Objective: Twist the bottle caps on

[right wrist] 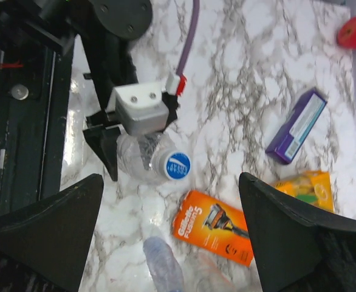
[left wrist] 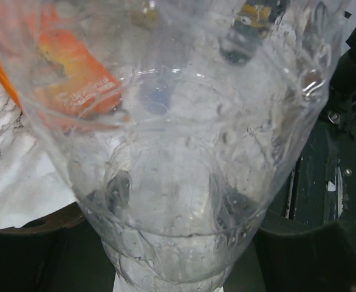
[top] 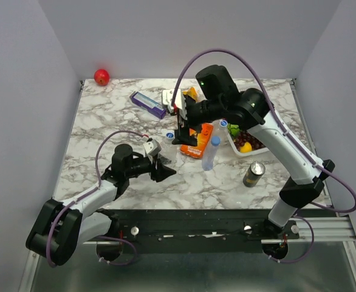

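Observation:
My left gripper (top: 160,165) is shut on the body of a clear bottle (top: 166,150), which fills the left wrist view (left wrist: 178,182). This bottle (right wrist: 138,159) carries a blue cap (right wrist: 178,165) on its neck. My right gripper (top: 181,131) hangs open above it, its fingers (right wrist: 44,234) spread wide to either side and apart from the cap. A second clear bottle (top: 210,154) with a blue cap (top: 215,141) on top stands to the right; it is blurred in the right wrist view (right wrist: 163,267). Another blue cap (top: 223,123) shows by the tray.
An orange razor pack (top: 197,141) lies between the two bottles. A white tray (top: 236,148) of fruit sits at the right, a dark can (top: 254,174) in front of it. A purple box (top: 146,103) and a red ball (top: 101,76) lie at the back.

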